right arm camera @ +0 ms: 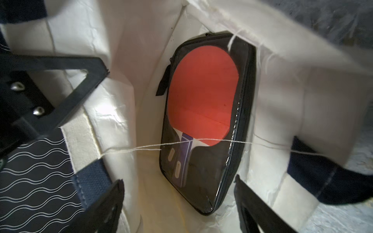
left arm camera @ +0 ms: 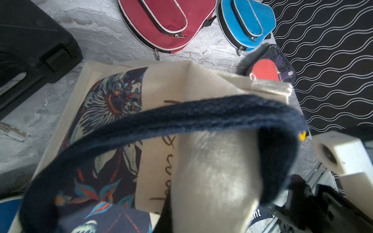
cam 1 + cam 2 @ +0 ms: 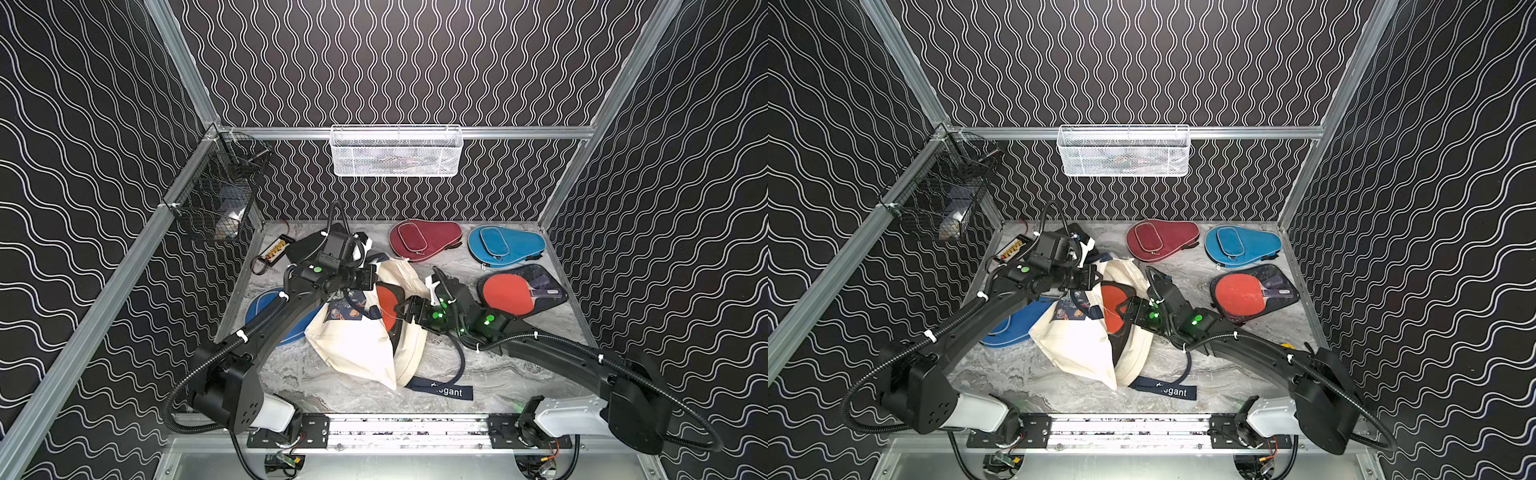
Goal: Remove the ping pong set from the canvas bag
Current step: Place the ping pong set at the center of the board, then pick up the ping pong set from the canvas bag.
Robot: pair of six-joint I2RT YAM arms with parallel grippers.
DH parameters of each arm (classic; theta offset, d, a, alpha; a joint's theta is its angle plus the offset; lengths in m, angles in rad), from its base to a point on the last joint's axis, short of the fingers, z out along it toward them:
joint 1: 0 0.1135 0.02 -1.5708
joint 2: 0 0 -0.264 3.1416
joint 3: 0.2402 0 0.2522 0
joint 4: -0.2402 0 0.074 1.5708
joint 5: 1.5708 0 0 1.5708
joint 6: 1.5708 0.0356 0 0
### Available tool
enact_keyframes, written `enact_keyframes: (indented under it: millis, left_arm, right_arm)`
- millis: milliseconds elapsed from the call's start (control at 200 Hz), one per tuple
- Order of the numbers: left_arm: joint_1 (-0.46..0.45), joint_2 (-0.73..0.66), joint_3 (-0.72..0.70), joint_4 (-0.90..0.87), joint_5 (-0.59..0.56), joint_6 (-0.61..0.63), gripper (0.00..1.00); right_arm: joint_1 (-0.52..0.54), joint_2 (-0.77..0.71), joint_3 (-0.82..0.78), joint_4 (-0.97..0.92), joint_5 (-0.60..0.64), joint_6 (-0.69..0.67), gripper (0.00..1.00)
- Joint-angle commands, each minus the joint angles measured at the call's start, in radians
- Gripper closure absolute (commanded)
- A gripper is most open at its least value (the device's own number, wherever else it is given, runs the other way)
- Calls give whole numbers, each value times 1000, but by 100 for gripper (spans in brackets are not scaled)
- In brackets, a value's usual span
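Top view — label reads "egant"; left claw grips the canvas bag, right claw wide.

Cream canvas bag, navy straps, lies mid-table, mouth open rightward. Inside: ping pong set, black case showing red paddle.

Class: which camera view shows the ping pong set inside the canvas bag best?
The right wrist view: it looks into the canvas bag and shows the ping pong set almost whole. Both top views catch only a sliver of the set. The left wrist view shows none.
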Motion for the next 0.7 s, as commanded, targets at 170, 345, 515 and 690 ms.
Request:
enact_keyframes:
  millis: [170,345,515,690]
  left_arm:
    - [-5,-78,-26,76,-18,32,100]
    - [-13,-41,-6,46,18,22,100]
    - [-16,-68,-30,52,10,24,100]
    - [-27,-73,-44,51,18,43,100]
  right_arm:
    - [0,98,-44,145,-17,0,17]
    - [0,160,-67,256,-45,8,17]
    - [-1,221,-38,224,-33,30,16]
    - [0,253,-77,260,24,60,17]
